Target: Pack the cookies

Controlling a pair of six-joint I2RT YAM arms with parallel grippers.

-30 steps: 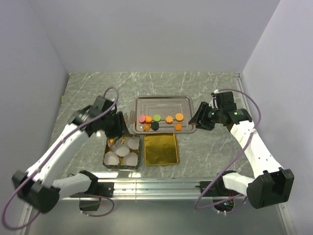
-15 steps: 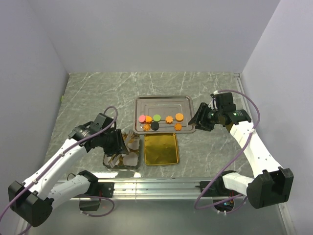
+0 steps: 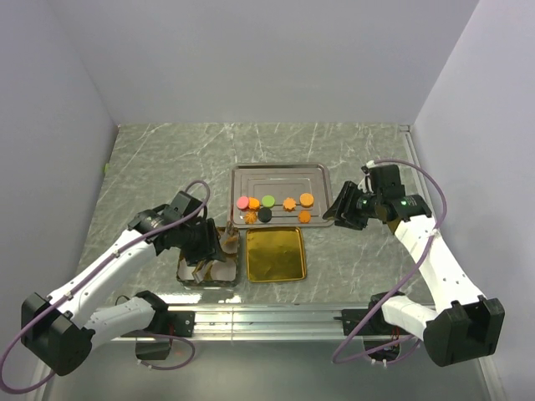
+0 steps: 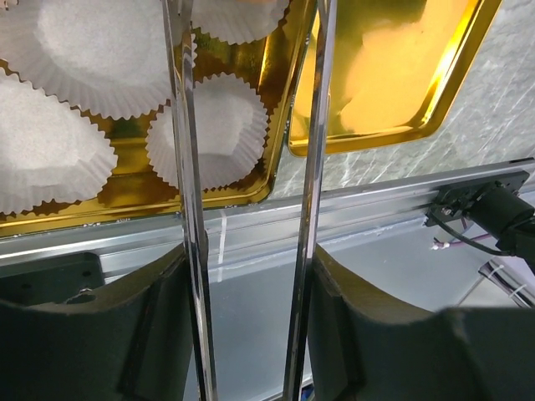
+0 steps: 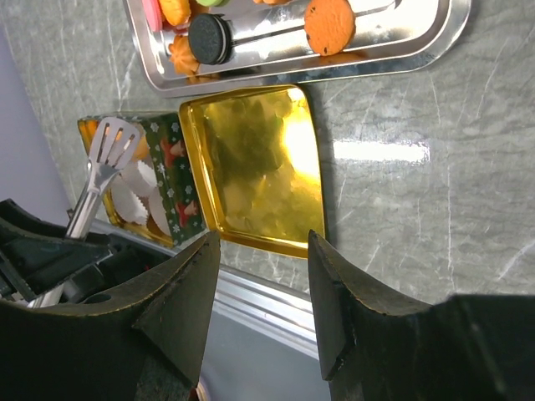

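Note:
Several cookies lie on a silver tray (image 3: 318,177): a pink one (image 3: 242,202), a green one (image 3: 268,200), a black one (image 3: 265,214) and orange discs and flowers (image 3: 307,199). The black cookie (image 5: 209,38) and an orange disc (image 5: 328,25) also show in the right wrist view. My left gripper (image 3: 203,242) is shut on metal tongs (image 4: 185,167) and holds them over the gold tin (image 3: 179,269), above white paper cups (image 4: 209,138). The tongs' head (image 5: 109,142) shows above the tin. My right gripper (image 3: 341,210) is open and empty, right of the tray.
A gold lid (image 3: 275,254) lies open-side up beside the tin, just in front of the tray. A metal rail (image 3: 267,316) runs along the table's near edge. Grey walls close in on the left, back and right.
My left arm has drawn back toward the near edge with the tongs, from beside the tray to over the tin. My right gripper has shifted slightly.

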